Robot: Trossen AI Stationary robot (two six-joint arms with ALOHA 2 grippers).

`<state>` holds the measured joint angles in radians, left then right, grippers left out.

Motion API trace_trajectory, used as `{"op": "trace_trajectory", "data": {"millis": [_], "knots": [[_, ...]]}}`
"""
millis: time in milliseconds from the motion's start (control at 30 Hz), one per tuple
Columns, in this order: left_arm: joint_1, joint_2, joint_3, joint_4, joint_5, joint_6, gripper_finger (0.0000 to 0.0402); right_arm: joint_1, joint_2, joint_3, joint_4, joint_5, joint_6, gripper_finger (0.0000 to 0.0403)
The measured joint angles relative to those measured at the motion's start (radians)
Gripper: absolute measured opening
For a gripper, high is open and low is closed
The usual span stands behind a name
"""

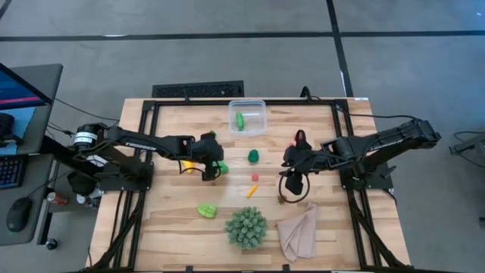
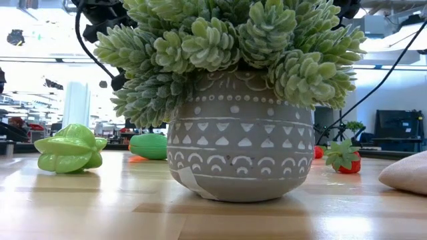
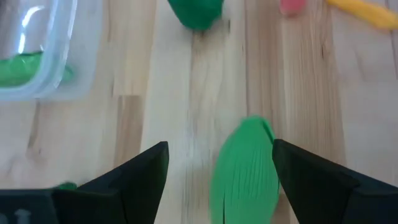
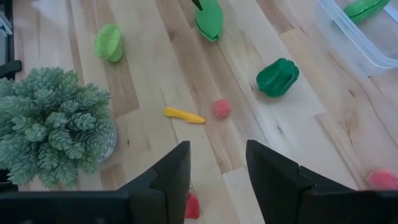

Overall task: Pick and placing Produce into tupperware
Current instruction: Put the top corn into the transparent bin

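The clear tupperware [image 1: 248, 116] stands at the table's far middle with a green piece [image 1: 239, 120] inside. My left gripper [image 1: 212, 168] is open, low over the table. A ribbed green piece [image 3: 245, 171] lies on the wood between its fingers [image 3: 221, 146], close beside one finger. My right gripper [image 1: 288, 178] hangs open above the table [image 4: 217, 146] with nothing between its fingers. Loose produce lies on the wood: a green pepper [image 1: 253, 155], a pink piece [image 1: 255, 177], a yellow piece [image 1: 251, 190], a green star fruit [image 1: 206, 210] and a strawberry [image 2: 343, 159].
A potted spiky green plant [image 1: 246, 227] stands near the front edge and fills most of the low view [image 2: 240, 100]. A beige cloth [image 1: 298, 231] lies to its right. A small red piece [image 4: 193, 205] lies on the table below my right gripper.
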<state>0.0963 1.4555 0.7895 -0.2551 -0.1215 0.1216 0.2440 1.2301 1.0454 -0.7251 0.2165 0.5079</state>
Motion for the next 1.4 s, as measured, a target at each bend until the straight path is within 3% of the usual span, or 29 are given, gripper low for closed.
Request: {"op": "trace_trajectory", "data": {"millis": [333,533,967,1400], "knots": [[0.000,0.000,0.000,0.015,-0.001,-0.043,0.0280,-0.004,0.000,0.000,0.003,0.008,0.000,0.0141],[0.000,0.006,-0.022,-0.030,0.060,-0.041,0.0280,-0.004,0.000,0.000,0.003,0.025,0.000,0.0142],[0.000,0.203,-0.034,0.014,0.132,-0.075,0.0280,-0.004,0.000,0.000,0.003,0.057,0.004,0.0138],[0.000,0.207,-0.017,0.019,0.135,-0.086,0.0280,-0.003,0.000,0.000,0.001,0.055,0.016,0.0134]]}}
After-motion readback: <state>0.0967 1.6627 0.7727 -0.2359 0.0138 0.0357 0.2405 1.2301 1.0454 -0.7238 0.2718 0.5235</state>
